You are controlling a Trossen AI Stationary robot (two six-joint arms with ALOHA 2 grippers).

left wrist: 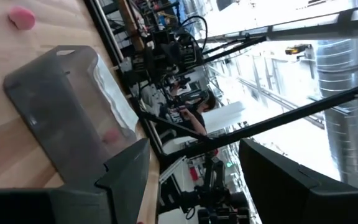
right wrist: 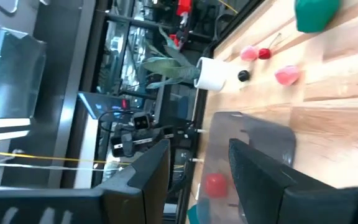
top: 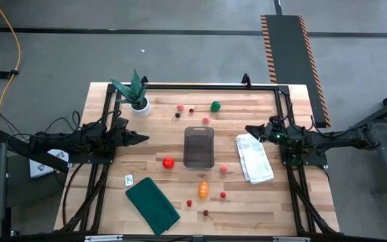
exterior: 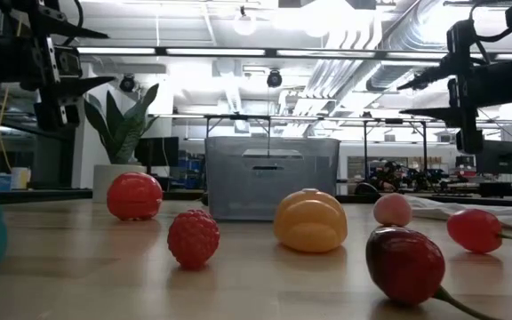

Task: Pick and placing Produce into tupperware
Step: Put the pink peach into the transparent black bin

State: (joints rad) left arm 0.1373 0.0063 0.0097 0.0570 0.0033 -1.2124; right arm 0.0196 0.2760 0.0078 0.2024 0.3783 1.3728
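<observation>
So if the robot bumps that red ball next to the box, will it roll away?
Probably. The red ball looks round and smooth, sitting free on the flat wooden table, so a nudge could send it rolling. It seems a small toy, likely light. The tupperware beside it might stop it on that side.

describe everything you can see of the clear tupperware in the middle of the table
The tupperware is a small rectangular container with rounded corners, made of what looks like grey-tinted see-through plastic. It sits upright and open, no lid on it, flat on the wooden table near the centre, between the two arms. It looks empty. Nothing touches it: the red ball and the folded white cloth lie apart from it.
</observation>
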